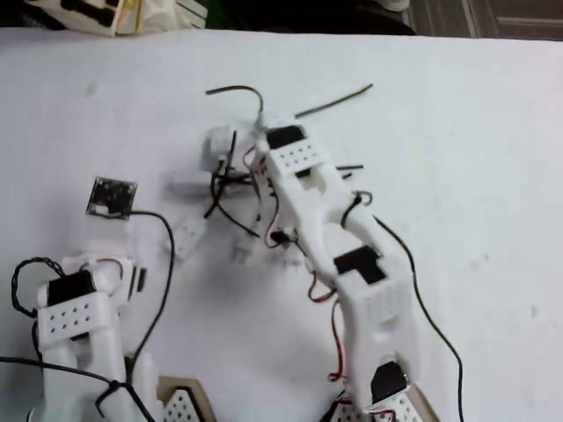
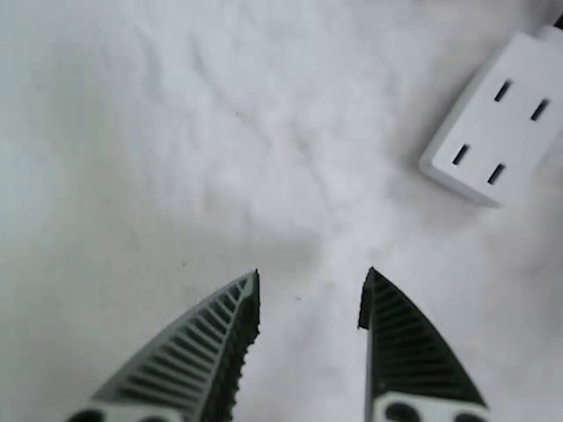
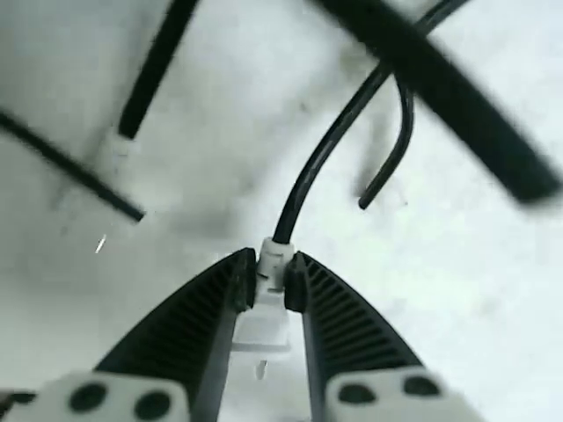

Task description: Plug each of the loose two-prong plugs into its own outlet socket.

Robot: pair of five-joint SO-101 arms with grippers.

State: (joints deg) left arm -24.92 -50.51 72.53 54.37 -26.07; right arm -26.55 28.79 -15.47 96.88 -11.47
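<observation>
Right gripper (image 3: 271, 268) clamped on white 2-prong plug (image 3: 261, 325) with black cord (image 3: 334, 149). Left gripper (image 2: 310, 294) jaws apart, empty, near white rectangular outlet block (image 2: 497, 123) on white table (image 2: 176, 132).

No text, label, number or sign can be read

bare table (image 2: 176, 132) lies open ahead of the left gripper (image 2: 312, 272), with the outlet (image 2: 497, 132) off to one side. crossing cords (image 3: 440, 88) crowd the space around the right gripper (image 3: 271, 259).

Bright, even light; white table (image 1: 475, 114) nearly blown out w/ glare, soft faint shadows under cords (image 3: 303, 189)
</observation>
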